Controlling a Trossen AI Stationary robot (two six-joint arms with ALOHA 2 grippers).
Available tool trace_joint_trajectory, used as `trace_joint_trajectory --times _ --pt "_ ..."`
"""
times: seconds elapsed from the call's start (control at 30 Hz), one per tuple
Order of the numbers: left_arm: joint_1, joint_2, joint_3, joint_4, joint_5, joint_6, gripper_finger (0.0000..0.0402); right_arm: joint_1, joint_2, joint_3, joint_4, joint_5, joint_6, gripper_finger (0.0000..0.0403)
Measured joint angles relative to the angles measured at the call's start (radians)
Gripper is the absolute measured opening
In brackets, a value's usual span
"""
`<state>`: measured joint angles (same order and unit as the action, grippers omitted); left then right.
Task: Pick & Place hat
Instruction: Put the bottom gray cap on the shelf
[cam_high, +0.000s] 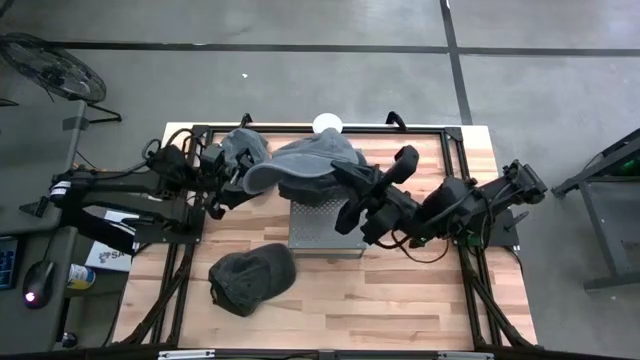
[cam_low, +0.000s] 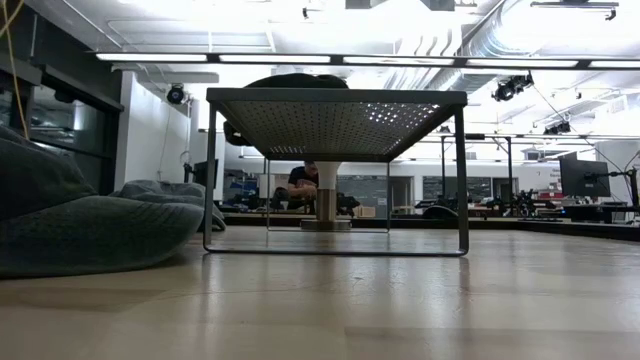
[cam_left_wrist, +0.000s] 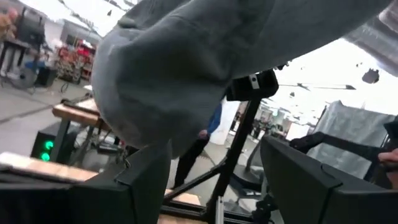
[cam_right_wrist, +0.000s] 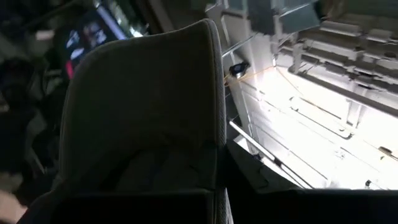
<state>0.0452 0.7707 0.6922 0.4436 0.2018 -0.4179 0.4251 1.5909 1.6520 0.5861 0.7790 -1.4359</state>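
Right pincer clamps one grey hat (cam_high: 305, 165) above the metal stand (cam_high: 325, 228); left pincer (cam_high: 240, 175) open.

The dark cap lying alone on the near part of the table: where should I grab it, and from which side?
Take the dark cap by its brim, the flatter lobe toward the metal stand, probably coming straight down from above with the left gripper, the nearer arm. The brim looks stiff and thin, a firmer edge for pinching than the soft rounded crown. Only the right gripper now holds the grey hat, above the metal stand.
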Motion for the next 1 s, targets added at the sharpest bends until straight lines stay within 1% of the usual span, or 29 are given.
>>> trace_joint_trajectory --times 0.1,0.23,0.37,0.47,0.53,0.63,0.8,0.93,1.0 --pt "0.000 0.008 0.024 0.000 0.000 0.059 0.0245 0.009 -0.009 0.001 0.032 -0.036 0.044 0.0004" --pt "0.000 0.005 0.035 0.003 -0.019 0.132 0.0245 0.016 -0.040 0.013 0.034 -0.144 0.156 0.0004" --pt "0.000 0.010 0.036 0.036 -0.034 0.151 0.0245 0.011 -0.075 0.015 0.022 -0.308 0.281 0.0004" --pt "0.000 0.036 0.037 0.107 -0.017 0.128 0.0245 -0.012 -0.095 0.015 -0.036 -0.437 0.362 0.0004" --pt "0.000 0.067 0.037 0.182 0.009 0.092 0.0245 -0.037 -0.106 0.015 -0.089 -0.529 0.431 0.0004" --pt "0.000 0.115 0.037 0.308 0.042 0.008 0.0245 -0.083 -0.120 0.015 -0.156 -0.703 0.536 0.0004" --pt "0.000 0.196 0.037 0.477 0.116 -0.209 0.0245 -0.150 -0.135 0.015 -0.204 -0.940 0.663 0.0004" --pt "0.000 0.230 0.037 0.509 0.131 -0.418 0.0245 -0.203 -0.136 0.015 -0.209 -1.119 0.746 0.0004" --pt "-0.002 0.247 0.037 0.509 0.131 -0.503 0.0245 -0.230 -0.136 0.015 -0.210 -1.179 0.772 0.0004"
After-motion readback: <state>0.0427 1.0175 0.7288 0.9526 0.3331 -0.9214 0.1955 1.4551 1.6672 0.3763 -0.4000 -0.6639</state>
